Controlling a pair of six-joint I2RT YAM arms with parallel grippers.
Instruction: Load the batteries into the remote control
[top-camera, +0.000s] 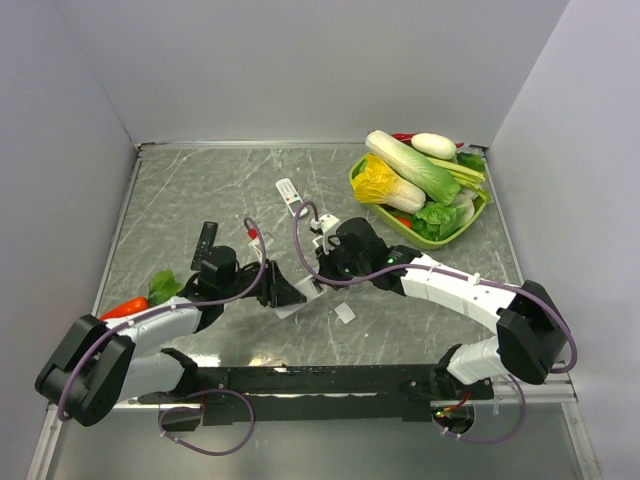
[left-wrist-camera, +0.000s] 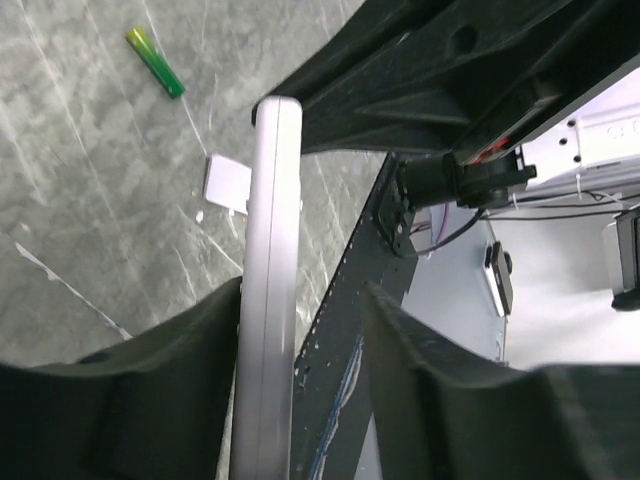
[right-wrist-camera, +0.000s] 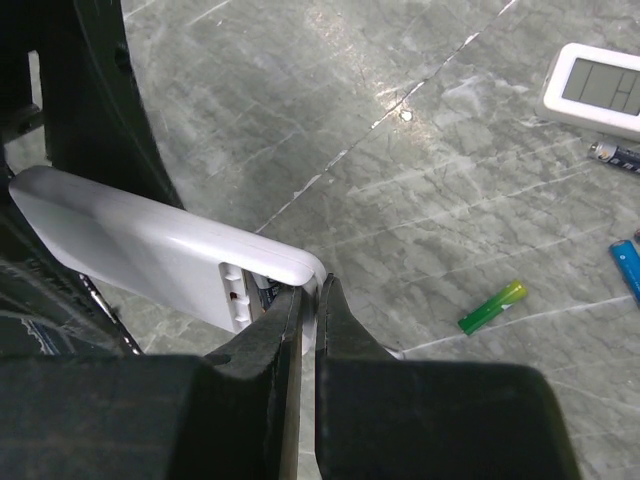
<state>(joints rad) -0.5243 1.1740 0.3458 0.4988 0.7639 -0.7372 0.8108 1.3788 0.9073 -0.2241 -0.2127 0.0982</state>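
Grey marbled table (top-camera: 200, 190), green battery (right-wrist-camera: 492, 306), black remote (top-camera: 204, 243), vegetable basket (top-camera: 468, 228)

Remote (right-wrist-camera: 150, 250) above table (right-wrist-camera: 400, 180), battery (right-wrist-camera: 492, 306) lying on it — nearby

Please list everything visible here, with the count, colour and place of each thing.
open remote: one, white, centre front of table
batteries: three visible, green-yellow, blue, dark, loose on table
battery cover: one, white, beside open remote
second remote: one, white, mid table
black remote: one, black, left side
tray: one, green, far right, holding vegetables
loose vegetable: one, red-orange with green leaves, left edge
left gripper: one, black, open around open remote
right gripper: one, black, shut on open remote's end
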